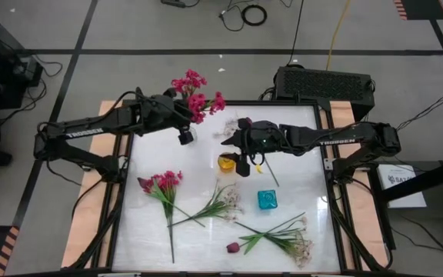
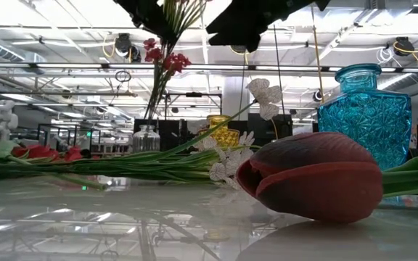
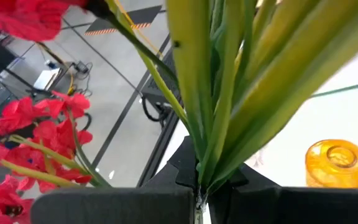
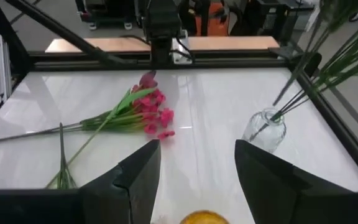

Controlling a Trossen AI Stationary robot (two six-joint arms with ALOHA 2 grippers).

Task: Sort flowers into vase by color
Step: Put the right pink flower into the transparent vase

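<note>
From above, the left gripper (image 1: 184, 123) is pinched together on the green stems of a magenta-pink bunch (image 1: 197, 94), holding it over a small clear glass vase (image 1: 188, 135) near the far left of the glossy white table (image 1: 298, 177). The right gripper (image 1: 244, 158), fingers apart and holding nothing, hovers over the round amber vase (image 1: 227, 162), just right of the clear one. A faceted turquoise vase (image 1: 267, 200) stands nearer than the amber vase. Nearer still lie a second pink sprig (image 1: 163, 187), a white sprig (image 1: 220, 203) and a dark maroon tulip (image 1: 233, 247) with more white blossoms beside it.

At table height, the smooth, rounded tulip bud (image 2: 314, 176) lies close up beside the cut-glass turquoise vase (image 2: 366, 116); stems rise from the clear vase (image 2: 146, 138).

The left wrist view shows flat green stems (image 3: 216, 93) clamped between dark fingers (image 3: 117, 205), and the amber vase (image 3: 340, 163) beyond.

The right wrist view shows parted fingers (image 4: 135, 177) above the amber vase (image 4: 202, 218), with thin stems entering the clear vase (image 4: 265, 130) beside it.
</note>
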